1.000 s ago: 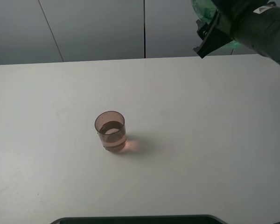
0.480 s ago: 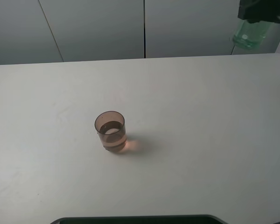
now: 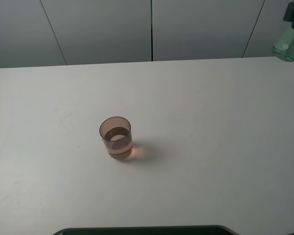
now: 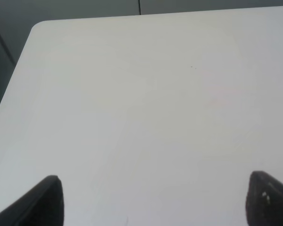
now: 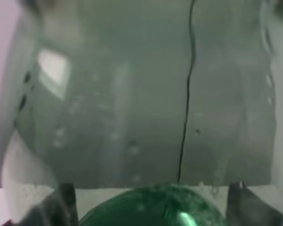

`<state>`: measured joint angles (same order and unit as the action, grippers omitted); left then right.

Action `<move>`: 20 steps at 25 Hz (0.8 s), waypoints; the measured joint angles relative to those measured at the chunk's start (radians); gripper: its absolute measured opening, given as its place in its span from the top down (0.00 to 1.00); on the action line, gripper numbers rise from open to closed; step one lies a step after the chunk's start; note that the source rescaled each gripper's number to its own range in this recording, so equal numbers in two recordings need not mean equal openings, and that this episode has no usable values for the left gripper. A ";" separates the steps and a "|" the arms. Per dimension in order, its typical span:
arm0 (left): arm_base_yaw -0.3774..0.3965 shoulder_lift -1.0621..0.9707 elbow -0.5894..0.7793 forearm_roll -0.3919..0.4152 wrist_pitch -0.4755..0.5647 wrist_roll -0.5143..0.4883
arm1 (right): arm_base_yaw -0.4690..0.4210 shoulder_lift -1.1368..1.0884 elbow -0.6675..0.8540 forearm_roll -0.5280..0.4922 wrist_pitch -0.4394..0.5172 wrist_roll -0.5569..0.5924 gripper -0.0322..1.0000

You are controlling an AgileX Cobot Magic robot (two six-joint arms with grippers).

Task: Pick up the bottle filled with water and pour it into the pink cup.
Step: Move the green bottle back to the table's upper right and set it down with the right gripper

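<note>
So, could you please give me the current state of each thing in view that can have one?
pink cup: upright on the table, open-topped, liquid in its lower part.
bottle: lifted off the table at the far right edge, held by the right gripper; its green-tinted body fills the right wrist view.
left gripper: open, empty, above bare table.
</note>
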<state>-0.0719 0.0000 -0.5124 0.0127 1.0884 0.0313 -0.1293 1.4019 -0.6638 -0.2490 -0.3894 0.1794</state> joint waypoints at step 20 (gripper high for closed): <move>0.000 0.000 0.000 0.000 0.000 0.000 | 0.000 0.548 -0.002 0.054 -0.368 -0.144 0.97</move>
<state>-0.0719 0.0000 -0.5124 0.0127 1.0884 0.0313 -0.1293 1.9497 -0.6661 -0.1953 -0.7574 0.0351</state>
